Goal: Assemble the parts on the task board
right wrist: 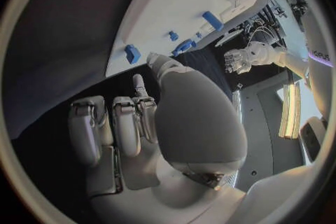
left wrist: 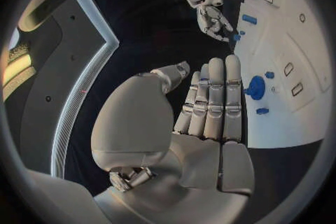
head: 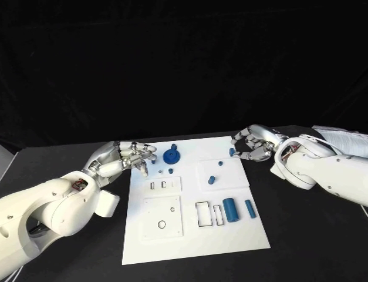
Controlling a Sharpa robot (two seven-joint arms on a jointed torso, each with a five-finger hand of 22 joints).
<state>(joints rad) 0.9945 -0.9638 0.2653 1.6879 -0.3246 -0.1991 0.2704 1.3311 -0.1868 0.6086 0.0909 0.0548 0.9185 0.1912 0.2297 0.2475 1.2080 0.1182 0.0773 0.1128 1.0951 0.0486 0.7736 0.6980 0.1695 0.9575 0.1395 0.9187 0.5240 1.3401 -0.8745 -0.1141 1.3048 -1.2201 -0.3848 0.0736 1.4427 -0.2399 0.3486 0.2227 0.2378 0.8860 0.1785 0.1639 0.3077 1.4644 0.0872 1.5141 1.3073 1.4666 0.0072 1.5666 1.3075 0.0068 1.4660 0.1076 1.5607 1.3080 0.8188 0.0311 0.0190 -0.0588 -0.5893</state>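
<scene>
The white task board (head: pixel 192 235) carries small blue parts: a round disc (head: pixel 172 156) at eleven o'clock, two cylinders (head: pixel 231 209) at four. The left hand (head: pixel 124 157) is empty with straight fingers; the right hand (head: pixel 252 144) is curled, empty.

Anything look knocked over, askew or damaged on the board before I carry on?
Nothing stands out. The task board lies flat, the blue parts rest loose on it, and the left hand and right hand hover at its far corners, holding nothing.
</scene>
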